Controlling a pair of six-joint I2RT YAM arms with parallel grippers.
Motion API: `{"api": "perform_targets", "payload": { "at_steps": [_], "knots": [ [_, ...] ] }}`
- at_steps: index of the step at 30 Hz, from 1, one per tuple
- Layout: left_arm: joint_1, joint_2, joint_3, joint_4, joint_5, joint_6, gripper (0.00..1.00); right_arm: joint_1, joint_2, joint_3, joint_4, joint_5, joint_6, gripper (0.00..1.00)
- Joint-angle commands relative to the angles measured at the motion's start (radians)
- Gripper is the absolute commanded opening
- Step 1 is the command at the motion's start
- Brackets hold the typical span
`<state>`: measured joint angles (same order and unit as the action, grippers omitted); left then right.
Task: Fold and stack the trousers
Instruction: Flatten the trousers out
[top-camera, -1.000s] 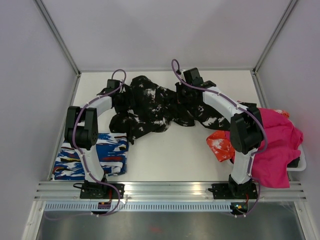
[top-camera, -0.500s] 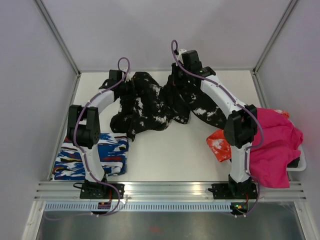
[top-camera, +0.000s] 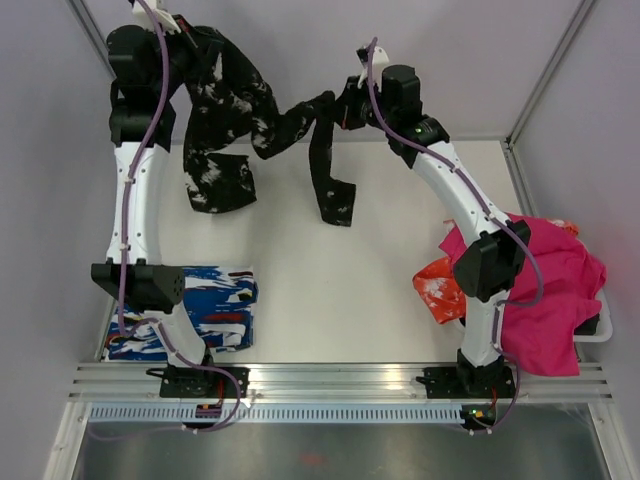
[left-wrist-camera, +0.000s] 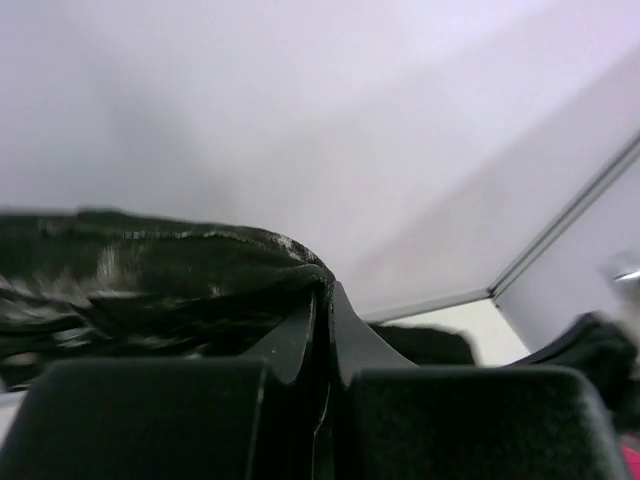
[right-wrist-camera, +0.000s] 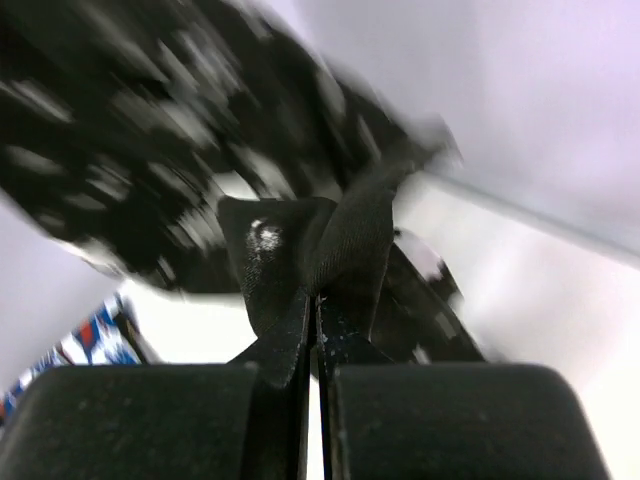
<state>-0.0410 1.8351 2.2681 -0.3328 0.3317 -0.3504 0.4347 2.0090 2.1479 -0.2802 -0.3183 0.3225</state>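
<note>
The trousers (top-camera: 235, 100), black with white splatter, hang in the air above the far part of the table, stretched between both grippers, with two ends dangling down. My left gripper (top-camera: 203, 48) is raised high at the far left and shut on one edge of the cloth. In the left wrist view the left gripper (left-wrist-camera: 325, 296) pinches a dark fold of the trousers (left-wrist-camera: 150, 280). My right gripper (top-camera: 342, 105) is up at the far middle. In the right wrist view the right gripper (right-wrist-camera: 318, 300) is shut on a bunched strip of the trousers (right-wrist-camera: 150, 150).
A folded blue-white-red garment (top-camera: 185, 315) lies at the near left by the left arm's base. A magenta cloth (top-camera: 550, 290) and an orange cloth (top-camera: 438, 290) are piled at the right, over a white tray (top-camera: 600, 330). Enclosure walls stand close behind both grippers.
The left gripper has shut on the trousers. Both arms have risen sharply, lifting the trousers off the table and pulling them out between the two grippers.
</note>
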Motion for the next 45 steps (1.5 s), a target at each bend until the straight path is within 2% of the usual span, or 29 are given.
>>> {"api": "perform_targets", "payload": {
  "at_steps": [1, 4, 5, 6, 7, 8, 9, 10, 12, 15, 16, 17, 19, 20, 24, 26, 28, 29, 30, 32, 38, 45],
  "knots": [
    [-0.026, -0.057, 0.048, 0.072, 0.062, 0.045, 0.02, 0.002, -0.073, -0.141, -0.086, -0.051, -0.062, 0.0],
    [-0.078, -0.066, 0.038, 0.06, 0.171, 0.143, 0.02, 0.004, -0.127, -0.285, -0.215, -0.051, -0.126, 0.01],
    [-0.1, -0.076, 0.019, 0.032, 0.22, 0.178, 0.02, 0.003, -0.139, -0.333, -0.288, -0.022, -0.143, 0.05],
    [-0.147, -0.083, 0.001, 0.017, 0.246, 0.236, 0.02, 0.001, -0.174, -0.353, -0.327, 0.01, -0.157, 0.22],
    [-0.227, -0.126, -0.133, -0.007, 0.312, 0.298, 0.02, -0.072, -0.258, -0.438, -0.371, 0.138, -0.084, 0.65],
    [-0.259, -0.126, -0.134, -0.021, 0.313, 0.318, 0.02, -0.073, -0.259, -0.439, -0.372, 0.139, -0.083, 0.79],
    [-0.296, -0.138, -0.172, -0.032, 0.293, 0.336, 0.02, -0.118, -0.31, -0.448, -0.382, 0.154, 0.028, 0.9],
    [-0.331, -0.149, -0.259, -0.04, 0.271, 0.349, 0.02, -0.239, -0.331, -0.451, -0.398, 0.122, 0.079, 0.94],
    [-0.456, -0.174, -0.385, -0.066, 0.192, 0.407, 0.02, -0.406, -0.374, -0.428, -0.439, 0.066, 0.165, 0.96],
    [-0.609, -0.201, -0.498, -0.071, 0.09, 0.441, 0.02, -0.471, -0.397, -0.353, -0.45, 0.1, 0.107, 0.98],
    [-0.635, -0.203, -0.543, -0.072, 0.07, 0.435, 0.08, -0.472, -0.394, -0.32, -0.451, 0.108, 0.089, 0.98],
    [-0.667, -0.201, -0.559, -0.075, 0.066, 0.412, 0.19, -0.472, -0.374, -0.304, -0.456, 0.108, 0.079, 0.98],
    [-0.678, -0.201, -0.587, -0.072, 0.064, 0.378, 0.64, -0.472, -0.346, -0.287, -0.461, 0.066, 0.081, 0.98],
    [-0.68, -0.203, -0.59, -0.074, 0.044, 0.361, 0.99, -0.473, -0.334, -0.293, -0.447, 0.038, 0.087, 0.98],
    [-0.66, -0.172, -0.55, -0.132, -0.17, 0.275, 1.0, -0.452, -0.328, -0.385, -0.367, -0.056, 0.109, 0.98],
    [-0.592, -0.142, -0.463, -0.231, -0.245, 0.167, 1.0, -0.4, -0.322, -0.408, -0.372, -0.051, 0.063, 0.98],
    [-0.516, -0.105, -0.421, -0.282, -0.209, 0.076, 1.0, -0.345, -0.311, -0.418, -0.39, -0.027, 0.034, 0.98],
    [-0.444, -0.097, -0.447, -0.296, -0.168, 0.003, 1.0, -0.308, -0.3, -0.436, -0.396, -0.021, 0.0, 0.98],
    [-0.419, -0.094, -0.464, -0.298, -0.16, -0.016, 1.0, -0.286, -0.296, -0.45, -0.399, -0.01, -0.016, 0.98],
    [-0.387, -0.074, -0.478, -0.349, -0.213, -0.042, 1.0, -0.252, -0.283, -0.474, -0.444, 0.025, -0.066, 0.98],
    [-0.385, -0.034, -0.574, -0.436, -0.289, -0.102, 0.98, -0.165, -0.366, -0.657, -0.49, 0.011, -0.148, 0.96],
    [-0.381, -0.045, -0.793, -0.378, -0.272, -0.154, 0.89, -0.058, -0.443, -0.79, -0.458, -0.041, -0.157, 0.95]
  ]
}}
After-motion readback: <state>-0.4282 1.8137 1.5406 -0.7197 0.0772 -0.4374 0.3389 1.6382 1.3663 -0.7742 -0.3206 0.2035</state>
